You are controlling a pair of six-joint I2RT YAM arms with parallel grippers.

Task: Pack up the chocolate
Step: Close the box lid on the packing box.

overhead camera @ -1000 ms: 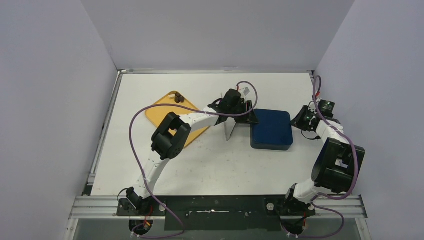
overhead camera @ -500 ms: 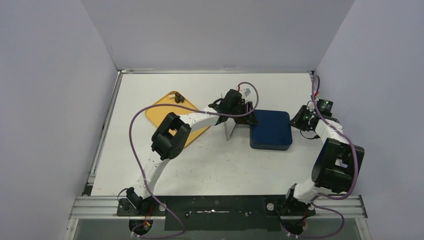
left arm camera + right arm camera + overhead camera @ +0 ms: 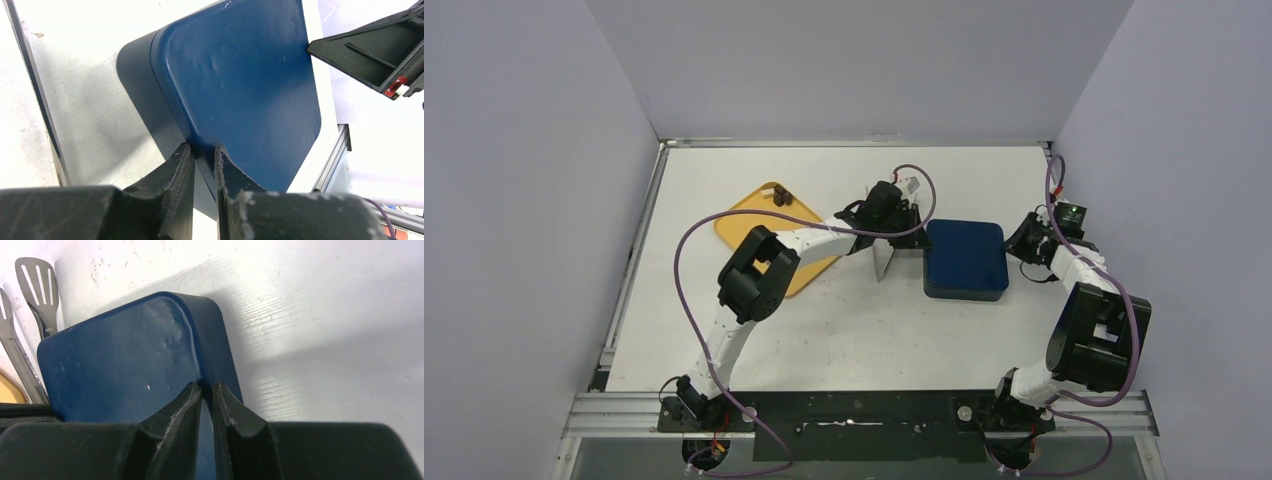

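Left claw (image 3: 202, 150) and right claw (image 3: 206, 387), both pinched narrow, flank the lidded blue box (image 3: 966, 258) mid-frame.
Chocolate (image 3: 781, 197) pieces lie on the orange tray (image 3: 742, 226), upper left; packing seems unfinished.

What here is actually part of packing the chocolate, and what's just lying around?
For the job: chocolate on the yellow tray; blue box, closed; left gripper and right gripper, both shut at its edges.
Lying about: tongs, unheld, beside the box.
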